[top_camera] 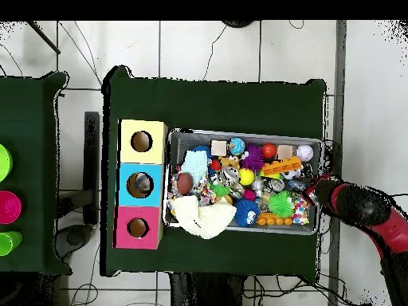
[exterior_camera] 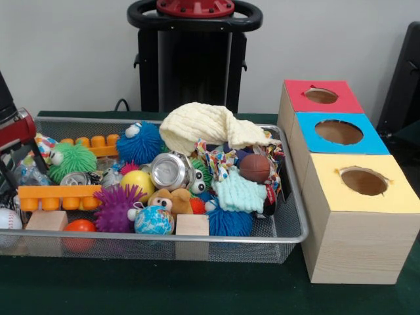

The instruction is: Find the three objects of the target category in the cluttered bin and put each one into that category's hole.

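Note:
The silver wire-mesh bin (exterior_camera: 289, 239) is full of toys; it also shows in the overhead view (top_camera: 247, 134). In it lie a yellow cloth (exterior_camera: 203, 125), a blue furry ball (exterior_camera: 141, 141), a green spiky ball (exterior_camera: 72, 159), a purple spiky ball (exterior_camera: 117, 207), a shiny can (exterior_camera: 169, 170), a yellow ball (exterior_camera: 138, 184), a globe ball (exterior_camera: 154, 221), a brown football (exterior_camera: 254, 168) and an orange brick (exterior_camera: 56, 195). My gripper (exterior_camera: 10, 167) is at the bin's left end, mostly cut off; overhead it (top_camera: 313, 190) sits over the bin's right rim.
Three wooden boxes with round holes stand beside the bin: red top (exterior_camera: 321, 97), blue top (exterior_camera: 338, 133), yellow top (exterior_camera: 363, 180). Two wooden blocks (exterior_camera: 192, 225) and a baseball (exterior_camera: 8, 218) lie at the bin's near side. The pedestal (exterior_camera: 195, 59) stands behind.

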Tool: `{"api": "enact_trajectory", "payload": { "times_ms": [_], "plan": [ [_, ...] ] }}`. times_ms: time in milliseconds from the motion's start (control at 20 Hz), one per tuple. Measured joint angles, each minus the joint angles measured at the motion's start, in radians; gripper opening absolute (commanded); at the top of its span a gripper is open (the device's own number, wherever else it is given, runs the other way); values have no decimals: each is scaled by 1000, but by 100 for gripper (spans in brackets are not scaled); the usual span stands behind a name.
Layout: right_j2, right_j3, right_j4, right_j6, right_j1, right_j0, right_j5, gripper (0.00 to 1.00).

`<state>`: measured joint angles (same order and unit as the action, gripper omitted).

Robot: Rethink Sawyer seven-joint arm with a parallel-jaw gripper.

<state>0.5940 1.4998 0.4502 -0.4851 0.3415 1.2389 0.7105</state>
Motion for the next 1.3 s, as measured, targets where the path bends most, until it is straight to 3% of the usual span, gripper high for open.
{"api": "enact_trajectory", "payload": {
  "times_ms": [1300],
  "plan": [
    [-7, 19, 50, 0, -30, 3, -67, 100]
  ]
}}
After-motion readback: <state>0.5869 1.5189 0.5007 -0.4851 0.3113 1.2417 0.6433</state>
